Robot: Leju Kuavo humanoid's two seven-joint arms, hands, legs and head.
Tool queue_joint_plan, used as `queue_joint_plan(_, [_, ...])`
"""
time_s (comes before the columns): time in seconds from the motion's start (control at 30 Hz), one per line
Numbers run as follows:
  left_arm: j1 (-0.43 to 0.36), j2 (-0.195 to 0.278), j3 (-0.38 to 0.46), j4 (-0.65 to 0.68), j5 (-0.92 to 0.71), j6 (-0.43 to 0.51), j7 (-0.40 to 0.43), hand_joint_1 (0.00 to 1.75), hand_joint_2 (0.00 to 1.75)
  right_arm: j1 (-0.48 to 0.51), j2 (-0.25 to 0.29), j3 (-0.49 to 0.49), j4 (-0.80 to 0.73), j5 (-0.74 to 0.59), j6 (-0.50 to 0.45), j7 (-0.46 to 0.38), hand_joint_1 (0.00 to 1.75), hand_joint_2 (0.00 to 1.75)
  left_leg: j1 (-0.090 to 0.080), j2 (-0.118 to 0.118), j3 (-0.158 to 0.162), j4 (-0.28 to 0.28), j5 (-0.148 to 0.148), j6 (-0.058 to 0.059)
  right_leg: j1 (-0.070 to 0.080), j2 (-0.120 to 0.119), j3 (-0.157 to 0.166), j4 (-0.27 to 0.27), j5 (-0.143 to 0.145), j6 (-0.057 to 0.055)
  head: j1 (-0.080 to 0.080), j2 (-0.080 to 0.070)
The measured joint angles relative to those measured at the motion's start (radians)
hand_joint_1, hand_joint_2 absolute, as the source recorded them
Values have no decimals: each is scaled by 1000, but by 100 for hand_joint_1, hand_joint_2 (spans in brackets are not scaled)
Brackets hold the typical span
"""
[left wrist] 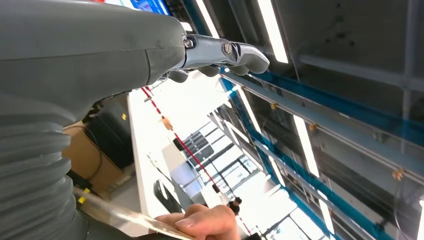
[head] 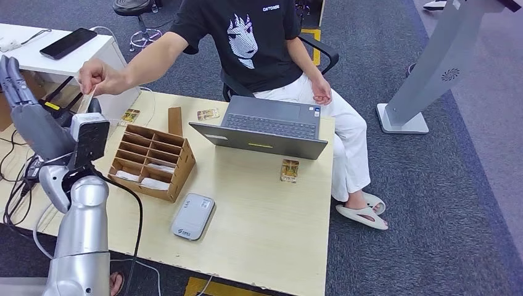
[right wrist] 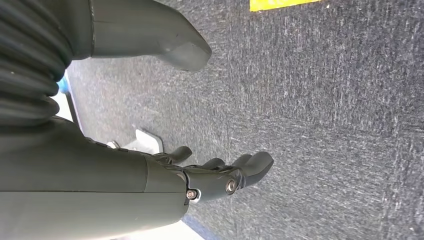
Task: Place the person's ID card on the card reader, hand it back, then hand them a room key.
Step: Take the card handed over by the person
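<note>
Head view: person's hand (head: 98,77) offers ID card (head: 90,97) beside left hand; left hand (head: 24,108) spread, empty; next, pinch card.

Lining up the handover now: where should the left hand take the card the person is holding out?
Pinch the card's free lower end; it hangs below the person's hand, which pinches its top. Bring the raised left hand in from the robot's left, likely below their fingers.

Your table (head: 271,209) carries an open laptop (head: 265,129) at its far edge and a cardboard sorter (head: 151,161) toward the left edge. A grey reader (head: 193,216) lies near the front edge. You have small cards at the far edge (head: 208,114), far left (head: 130,115), and by the right edge (head: 289,170).
</note>
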Motion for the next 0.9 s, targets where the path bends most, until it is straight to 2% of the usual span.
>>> queue_joint_plan(0.1, [-50,-6,-44,59,-48,0,27,4,175,0,-3,8,0,19,14,6,0,175,0,0,0,0,0,0,0,0,0,0,0,0,0,0])
queue_joint_plan(0.23, [-111,-15,-110,136,-116,-8,65,175,175,-1,-6,23,0,50,38,11,0,175,0,0,0,0,0,0,0,0,0,0,0,1,0,0])
queue_joint_plan(0.47, [-170,-22,-201,221,-198,-29,110,175,175,-3,-7,35,0,91,70,20,0,175,0,0,-1,0,0,0,0,0,0,0,0,1,0,0])
queue_joint_plan(0.9, [-183,-21,-228,269,-193,-30,116,175,175,-3,-8,50,0,108,75,20,0,175,0,0,-1,0,0,0,0,0,0,0,0,1,0,0])
